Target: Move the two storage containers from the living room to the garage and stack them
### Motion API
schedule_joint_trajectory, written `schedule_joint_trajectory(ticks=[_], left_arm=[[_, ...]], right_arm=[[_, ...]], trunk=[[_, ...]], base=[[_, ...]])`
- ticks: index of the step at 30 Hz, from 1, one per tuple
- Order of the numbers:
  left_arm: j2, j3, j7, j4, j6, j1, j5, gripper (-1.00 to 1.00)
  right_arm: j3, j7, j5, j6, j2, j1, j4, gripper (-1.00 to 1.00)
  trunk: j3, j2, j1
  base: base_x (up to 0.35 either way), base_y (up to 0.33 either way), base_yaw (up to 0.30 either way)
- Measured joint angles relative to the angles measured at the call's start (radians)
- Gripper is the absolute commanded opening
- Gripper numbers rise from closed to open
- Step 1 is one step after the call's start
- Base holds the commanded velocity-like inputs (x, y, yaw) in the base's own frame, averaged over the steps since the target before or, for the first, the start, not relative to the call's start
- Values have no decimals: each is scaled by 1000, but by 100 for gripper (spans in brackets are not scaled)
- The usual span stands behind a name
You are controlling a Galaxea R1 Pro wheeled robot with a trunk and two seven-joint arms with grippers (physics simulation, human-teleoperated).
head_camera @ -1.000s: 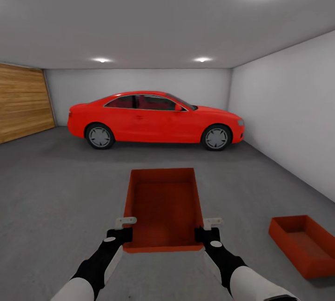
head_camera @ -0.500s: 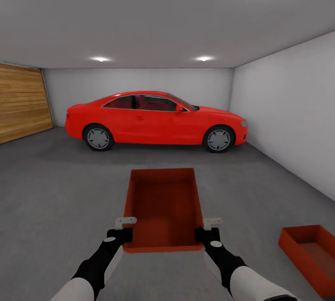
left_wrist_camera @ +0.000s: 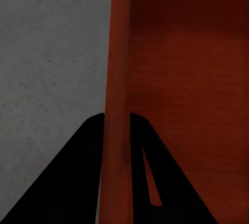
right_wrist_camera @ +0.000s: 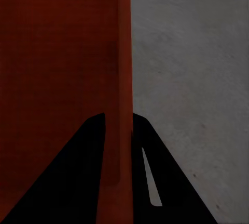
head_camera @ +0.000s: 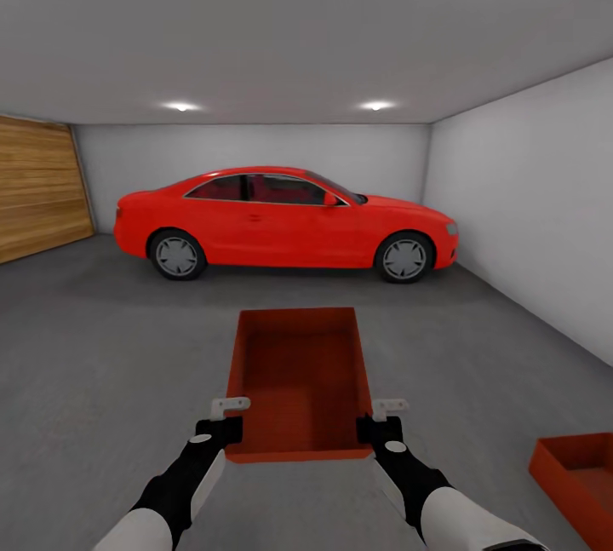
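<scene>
Two grippers, one bin between them. The carried storage container (head_camera: 299, 381) is held out in front of the robot, open top up, long side pointing away toward the red car (head_camera: 285, 223). The left gripper (head_camera: 223, 417) pinches the container's left wall near the close corner, and the right gripper (head_camera: 383, 417) does the same on the right wall, so the bin sits squarely between the two arms.

From the left wrist you can see it pretty clearly: the orange-red wall (left_wrist_camera: 116, 99) runs straight between the two dark fingers (left_wrist_camera: 78, 172), one outside and one inside the bin, both pressed against the plastic. Same story from the right wrist, where the wall (right_wrist_camera: 122, 89) is clamped between that gripper's fingers (right_wrist_camera: 78, 177), with the bin's inside on one side and grey concrete floor (right_wrist_camera: 192, 89) on the other.

The second storage container (head_camera: 583, 479) sits on the floor off to the robot's right, cut off by the frame corner, well apart from the held one.

Rest of the garage: white-grey wall (head_camera: 528, 193) on the right, wooden panel door (head_camera: 38, 189) on the left, car parked sideways along the back.
</scene>
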Motion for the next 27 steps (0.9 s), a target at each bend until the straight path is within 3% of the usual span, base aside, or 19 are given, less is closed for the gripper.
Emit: schedule_joint_trajectory(ticks=[27], left_arm=[[0, 0, 0, 0, 0, 0, 0, -100]], right_arm=[[1, 0, 0, 0, 0, 0, 0, -100]], trunk=[[0, 0, 0]], base=[[322, 0, 0]])
